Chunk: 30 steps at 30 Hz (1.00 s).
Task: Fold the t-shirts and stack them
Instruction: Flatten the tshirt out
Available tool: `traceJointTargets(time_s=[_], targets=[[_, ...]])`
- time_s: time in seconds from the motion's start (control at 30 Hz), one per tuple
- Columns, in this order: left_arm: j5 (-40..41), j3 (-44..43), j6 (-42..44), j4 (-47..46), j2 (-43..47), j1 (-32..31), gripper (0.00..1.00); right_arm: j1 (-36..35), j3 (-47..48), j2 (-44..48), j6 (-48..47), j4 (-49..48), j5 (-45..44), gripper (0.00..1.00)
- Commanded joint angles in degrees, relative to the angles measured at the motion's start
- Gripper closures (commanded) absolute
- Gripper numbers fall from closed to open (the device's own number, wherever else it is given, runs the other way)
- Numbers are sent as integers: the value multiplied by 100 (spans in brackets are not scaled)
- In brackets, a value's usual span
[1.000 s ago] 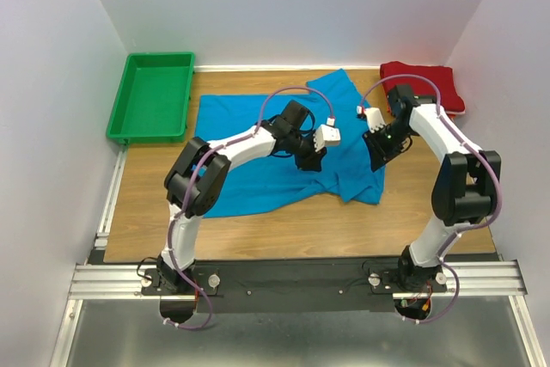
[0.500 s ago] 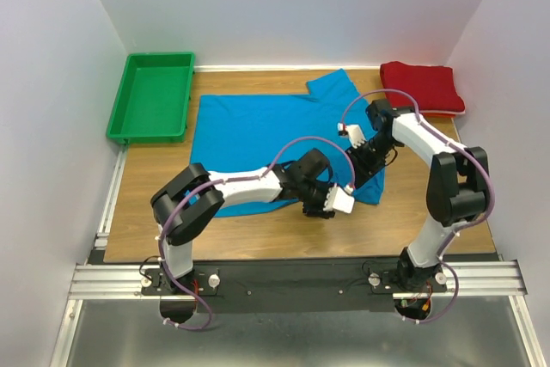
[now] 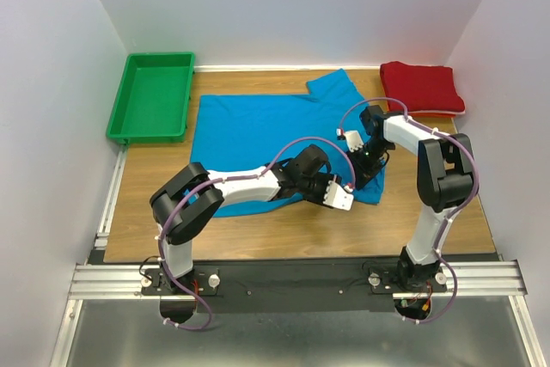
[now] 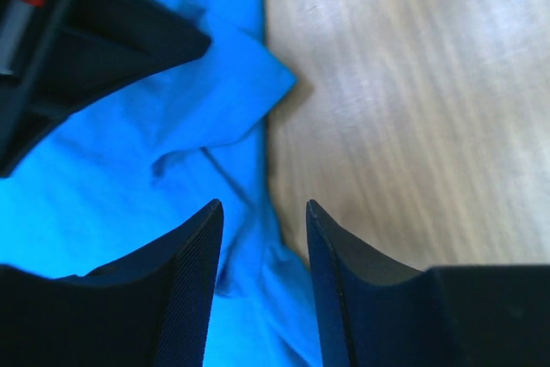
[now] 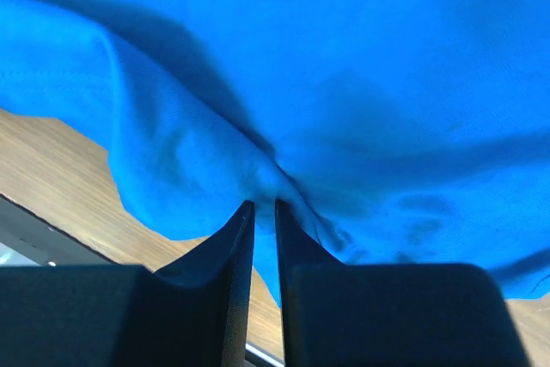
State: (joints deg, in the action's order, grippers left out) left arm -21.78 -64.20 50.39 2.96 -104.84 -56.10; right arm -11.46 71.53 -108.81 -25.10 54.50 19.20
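Observation:
A bright blue t-shirt [image 3: 249, 131] lies spread on the wooden table, its right side rumpled. A dark red t-shirt [image 3: 423, 86] sits folded at the back right corner. My left gripper [image 3: 344, 198] is low at the blue shirt's near right corner. In the left wrist view it [image 4: 262, 209] stands open, astride the blue shirt's edge [image 4: 249, 169]. My right gripper [image 3: 365, 168] is just behind it on the shirt's right side. In the right wrist view it [image 5: 264, 204] is shut on a raised fold of the blue cloth [image 5: 266, 174].
A green plastic tray [image 3: 153, 96] stands at the back left, on the wood. White walls close in on three sides. Bare wood [image 3: 430, 212] shows to the right of and in front of the blue shirt. The two grippers sit close together.
My left arm swung from the shirt's middle down to its near right corner. My right gripper moved left onto the shirt's right side and its jaws closed on a fold.

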Motion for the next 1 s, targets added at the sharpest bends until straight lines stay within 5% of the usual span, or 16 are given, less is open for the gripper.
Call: traceJointTargets(time_s=[0.0, 0.2, 0.97], targets=[[253, 13, 208, -270, -10, 63, 51, 21, 72, -166, 243, -256, -321, 79], [183, -171, 120, -270, -230, 274, 59, 13, 81, -184, 225, -247, -356, 79], [-81, -496, 129, -217, -573, 301, 58, 21, 160, -377, 216, -256, -479, 79]])
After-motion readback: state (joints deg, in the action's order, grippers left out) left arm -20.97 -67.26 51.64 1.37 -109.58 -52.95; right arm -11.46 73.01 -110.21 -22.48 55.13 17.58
